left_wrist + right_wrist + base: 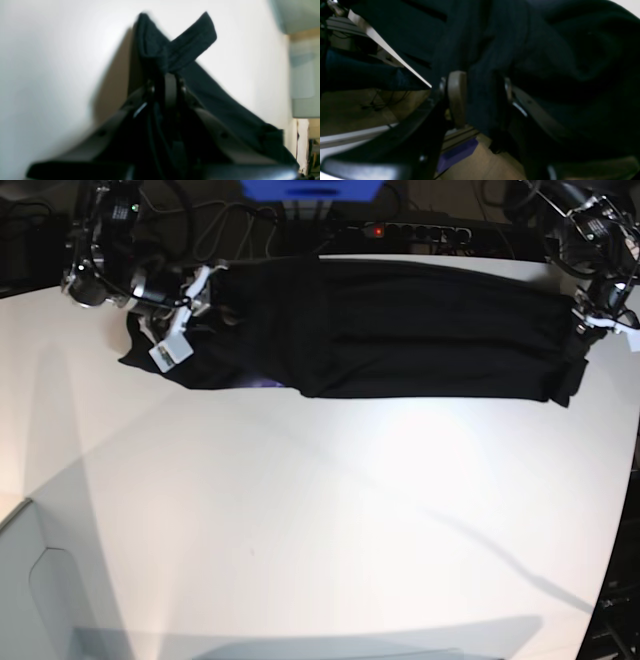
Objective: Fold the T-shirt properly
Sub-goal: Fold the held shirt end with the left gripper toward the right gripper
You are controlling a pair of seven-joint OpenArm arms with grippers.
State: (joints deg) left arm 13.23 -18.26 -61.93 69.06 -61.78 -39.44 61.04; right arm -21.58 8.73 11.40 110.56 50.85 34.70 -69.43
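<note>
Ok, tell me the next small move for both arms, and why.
Probably shift the T-shirt's corner with the left gripper and let it go, while the right gripper stays near the other end. The left gripper pinches a cloth corner, the right gripper is part open over the cloth, and the shirt lies stretched along the far edge.

— What carries everything here?

— A broad, plain white counter [320, 520] with a smooth matte top that fills most of the base view. Its near-left corner is cut off at an angle, and long faint shadows cross its surface.

— And what lies on it?

— Only one thing: a large plain black short-sleeved soft cloth T-shirt [400, 330], stretched out as a long band along the far edge. Its left end bunches up near the far-left corner; its right end reaches the far-right corner. In the left wrist view one end of it rises off the white surface.
</note>
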